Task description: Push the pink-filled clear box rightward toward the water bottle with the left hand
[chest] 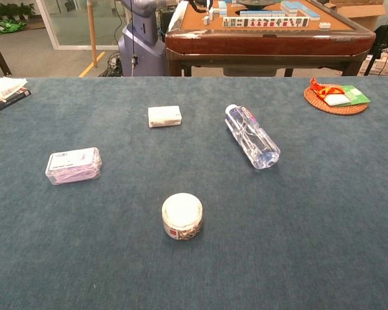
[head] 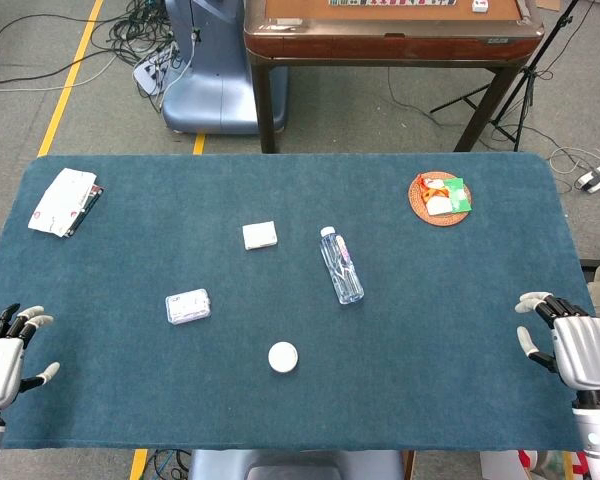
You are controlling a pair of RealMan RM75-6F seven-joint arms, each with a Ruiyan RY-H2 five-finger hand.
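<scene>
The pink-filled clear box point(head: 188, 306) point(chest: 74, 165) lies flat on the blue table point(head: 130, 240), left of centre. The water bottle point(head: 341, 265) point(chest: 252, 137) lies on its side to the box's right, cap pointing away from me. My left hand point(head: 4, 352) hovers at the table's near left corner, fingers spread and holding nothing, well to the left of the box. At the near right edge my right hand point(head: 572, 345) is open too, far from the bottle. Neither hand shows in the chest view.
A small white box point(head: 259, 235) point(chest: 165, 116) sits behind the clear box. A white round jar point(head: 283, 357) point(chest: 182, 216) stands near the front centre. A wicker coaster with packets point(head: 440, 198) point(chest: 335, 97) is at the far right, booklets point(head: 65, 202) at the far left.
</scene>
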